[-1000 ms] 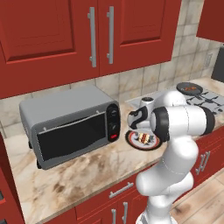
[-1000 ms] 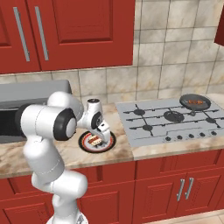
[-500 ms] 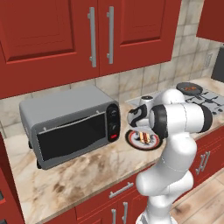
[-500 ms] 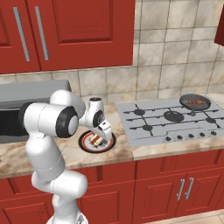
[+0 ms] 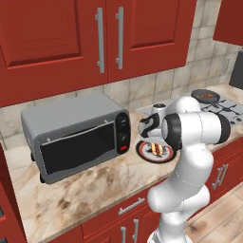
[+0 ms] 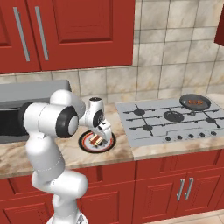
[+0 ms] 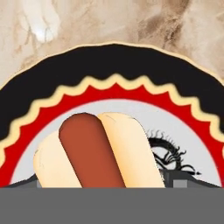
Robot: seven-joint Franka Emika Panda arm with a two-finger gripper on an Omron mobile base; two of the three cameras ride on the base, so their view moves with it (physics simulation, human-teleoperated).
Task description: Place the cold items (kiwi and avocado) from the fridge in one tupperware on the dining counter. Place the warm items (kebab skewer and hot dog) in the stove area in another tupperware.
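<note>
A hot dog (image 7: 94, 153) in a pale bun lies on a round plate (image 7: 109, 61) with a black and red rim, on the marble counter between toaster oven and stove. My gripper (image 7: 105, 183) is down over the plate (image 6: 107, 144), open, with a dark fingertip (image 7: 181, 178) close on each side of the bun. From the base views the hot dog (image 6: 95, 140) (image 5: 156, 150) sits just under the gripper (image 6: 98, 136) (image 5: 153, 142). The kebab skewer (image 6: 194, 102) lies in a dark pan on the stove's far right burner.
A grey toaster oven (image 5: 76, 135) stands on the counter left of the plate. The gas stove (image 6: 170, 120) lies to the plate's right. Red wall cabinets (image 5: 109, 33) hang above, and the counter's front edge (image 6: 122, 155) runs just below the plate.
The hand has moved a little higher over the plate and the fingers have drawn slightly closer together around the hot dog. The plate has not moved, but the hot dog has turned on it.
</note>
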